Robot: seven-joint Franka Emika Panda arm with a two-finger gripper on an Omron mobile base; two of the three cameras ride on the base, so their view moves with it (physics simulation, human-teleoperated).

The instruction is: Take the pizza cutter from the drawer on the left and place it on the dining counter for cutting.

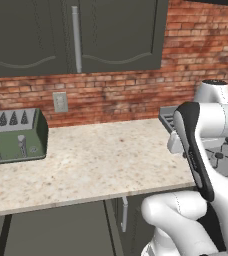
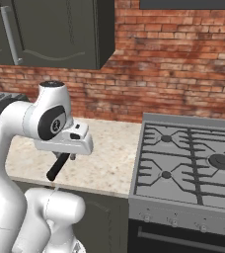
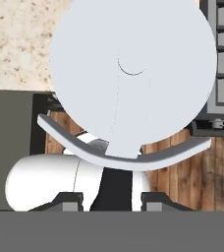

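Observation:
My gripper [image 3: 113,201] is shut on the pizza cutter. The cutter's black handle [image 3: 115,189] runs between the two fingertips [image 3: 70,199], and its big pale round blade [image 3: 133,74] with a grey curved guard [image 3: 124,155] sits close to the camera. From the right base view the gripper [image 2: 69,157] hangs at worktop-edge height, and the black handle [image 2: 57,167] slants down and left out of it. A dark panel [image 1: 51,230] under the worktop's left part may be the drawer; I cannot tell whether it is open. The dining counter is out of view.
A beige speckled worktop [image 1: 101,160] runs along a red brick wall [image 1: 136,95], with a green toaster [image 1: 13,137] at its left. A grey stove [image 2: 193,163] adjoins it on the right. Dark wall cabinets [image 1: 76,35] hang above. A wooden floor [image 3: 202,172] lies below.

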